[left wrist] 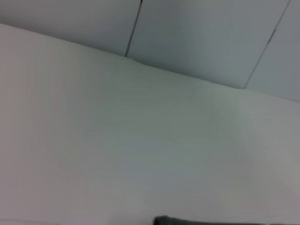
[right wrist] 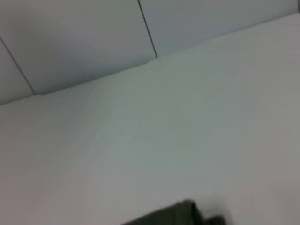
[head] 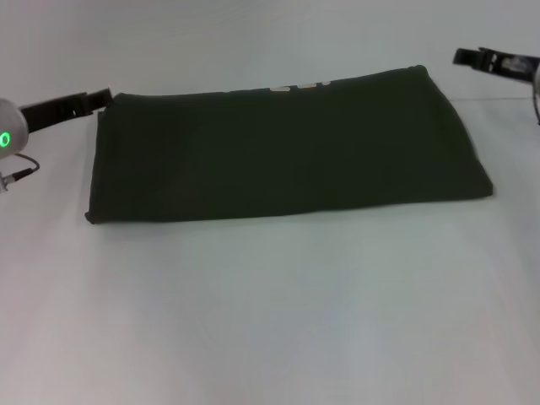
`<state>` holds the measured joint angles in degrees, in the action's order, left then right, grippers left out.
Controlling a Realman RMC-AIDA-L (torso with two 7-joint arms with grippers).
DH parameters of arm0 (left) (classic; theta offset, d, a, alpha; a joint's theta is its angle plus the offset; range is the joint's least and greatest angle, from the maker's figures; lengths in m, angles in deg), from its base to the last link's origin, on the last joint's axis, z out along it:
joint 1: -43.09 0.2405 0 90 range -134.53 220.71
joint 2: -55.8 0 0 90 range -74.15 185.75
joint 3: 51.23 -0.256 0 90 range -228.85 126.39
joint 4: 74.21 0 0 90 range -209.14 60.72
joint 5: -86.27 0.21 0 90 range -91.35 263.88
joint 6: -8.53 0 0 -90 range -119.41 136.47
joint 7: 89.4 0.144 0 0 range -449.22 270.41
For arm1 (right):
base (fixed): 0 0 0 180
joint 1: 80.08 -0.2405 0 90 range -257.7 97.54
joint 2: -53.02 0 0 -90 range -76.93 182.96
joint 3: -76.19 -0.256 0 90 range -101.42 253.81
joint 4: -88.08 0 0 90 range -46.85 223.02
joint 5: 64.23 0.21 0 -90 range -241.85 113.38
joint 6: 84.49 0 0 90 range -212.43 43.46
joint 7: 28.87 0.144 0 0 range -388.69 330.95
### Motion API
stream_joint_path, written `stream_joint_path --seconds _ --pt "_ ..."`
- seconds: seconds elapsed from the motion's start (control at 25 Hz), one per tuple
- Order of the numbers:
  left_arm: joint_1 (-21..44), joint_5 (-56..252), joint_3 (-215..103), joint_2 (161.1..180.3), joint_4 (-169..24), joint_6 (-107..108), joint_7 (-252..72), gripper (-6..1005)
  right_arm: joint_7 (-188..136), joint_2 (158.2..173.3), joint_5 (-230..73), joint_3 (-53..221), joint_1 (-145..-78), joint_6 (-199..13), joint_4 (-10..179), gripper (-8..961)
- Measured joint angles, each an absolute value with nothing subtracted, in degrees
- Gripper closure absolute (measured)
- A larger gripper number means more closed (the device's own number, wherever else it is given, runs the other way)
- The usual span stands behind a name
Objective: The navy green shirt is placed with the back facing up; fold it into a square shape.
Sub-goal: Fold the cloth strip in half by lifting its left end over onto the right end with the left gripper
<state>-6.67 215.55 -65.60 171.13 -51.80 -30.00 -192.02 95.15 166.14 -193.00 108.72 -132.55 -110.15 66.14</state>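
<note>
Left claw (head: pixel 99 98) sits at the shirt's far left corner, its dark fingers reaching in from the left border of the head view and ending just at the cloth; whether it is wide or narrow cannot be told. Nearest the robot, a broad band of bare white surface (head: pixel 270 321) runs the full width of the view, open from border to border.

Beyond that band lies the navy green shirt (head: pixel 287 152), folded into a long flat rectangle that stretches from left to right. Its near edge is straight and thick, a fold several layers deep, running from the near left corner to the near right corner. The left edge is short and nearly upright in the view; the right edge slants outward toward the near right corner. Along the far edge, a few cream marks show at the middle of the fold.

White surface lies open on both short sides of the shirt, and more behind it.

Farthest back on the right, the right claw (head: pixel 462 57) hovers above the surface, apart from the shirt's far right corner; its fingers' opening cannot be told either.

Each wrist view shows pale surface, a panelled wall, and a dark sliver of shirt (right wrist: pixel 164 214) at its border.
</note>
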Motion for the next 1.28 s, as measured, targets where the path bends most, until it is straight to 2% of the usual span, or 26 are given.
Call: stream_joint_path --seconds 0.08,0.2,0.36,0.48,0.72,1.28 --pt "-5.34 215.55 -65.63 170.05 -51.68 -36.42 -192.38 324 95.24 164.96 -192.62 108.52 -131.01 -114.57 65.63 275" --pt "-3.06 216.04 -65.68 168.54 -50.59 -46.23 -193.34 252 95.28 162.81 -191.20 108.37 -128.25 -123.33 64.67 220" --pt "0.46 218.27 -66.49 168.37 -45.71 -55.65 -196.65 156 95.32 159.94 -190.29 108.37 -124.89 -134.54 64.23 220" --pt "2.30 220.58 -67.16 168.48 -43.31 -58.79 -199.48 109 95.27 158.80 -190.45 108.74 -122.67 -139.97 63.76 220" --pt "2.82 226.08 -67.34 168.36 -42.78 -59.50 -204.51 112 94.40 158.33 -190.69 109.44 -120.17 -142.52 63.65 219" --pt "3.07 228.08 -69.36 169.08 -44.91 -53.86 -210.15 109 92.90 158.30 -192.88 110.45 -120.68 -142.80 63.65 220"
